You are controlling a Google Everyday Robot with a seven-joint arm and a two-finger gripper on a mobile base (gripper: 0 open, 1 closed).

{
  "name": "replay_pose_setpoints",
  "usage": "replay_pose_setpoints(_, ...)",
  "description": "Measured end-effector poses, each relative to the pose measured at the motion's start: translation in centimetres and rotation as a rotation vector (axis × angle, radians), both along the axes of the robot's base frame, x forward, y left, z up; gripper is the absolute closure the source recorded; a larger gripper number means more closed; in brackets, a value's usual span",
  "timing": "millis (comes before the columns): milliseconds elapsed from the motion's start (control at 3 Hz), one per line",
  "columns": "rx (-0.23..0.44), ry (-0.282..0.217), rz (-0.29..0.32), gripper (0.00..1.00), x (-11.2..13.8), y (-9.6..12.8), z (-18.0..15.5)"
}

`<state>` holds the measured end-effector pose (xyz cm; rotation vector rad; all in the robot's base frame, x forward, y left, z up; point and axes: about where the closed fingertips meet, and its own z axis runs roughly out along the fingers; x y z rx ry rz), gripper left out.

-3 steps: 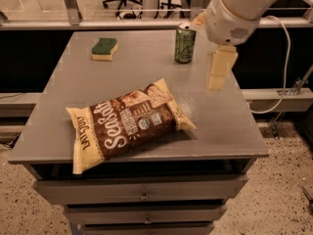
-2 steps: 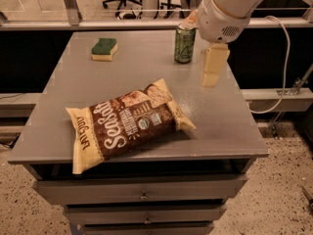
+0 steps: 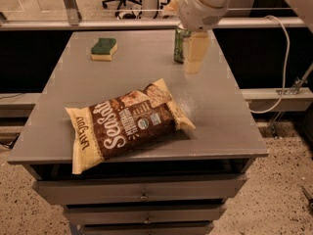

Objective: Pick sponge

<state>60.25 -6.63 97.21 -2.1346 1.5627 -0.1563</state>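
The sponge (image 3: pixel 103 49), dark green on top with a pale yellow base, lies flat at the far left of the grey table (image 3: pixel 63 106). My gripper (image 3: pixel 195 58) hangs from the white arm above the far right part of the table, just in front of a green can (image 3: pixel 180 44). It is well to the right of the sponge and holds nothing that I can see.
A brown and cream snack bag (image 3: pixel 124 123) lies across the middle front of the table. The green can stands at the far right, partly behind the gripper. Drawers sit under the table front. A cable hangs at the right.
The arm and gripper have moved left and toward the far edge, now overlapping the can. The sponge, can and bag have not moved.
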Motion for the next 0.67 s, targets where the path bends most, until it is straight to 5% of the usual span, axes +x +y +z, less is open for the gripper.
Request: replay_pose_setpoints(667,-0.082,-0.247,0.237,0.00,7.1,8.9,2.0)
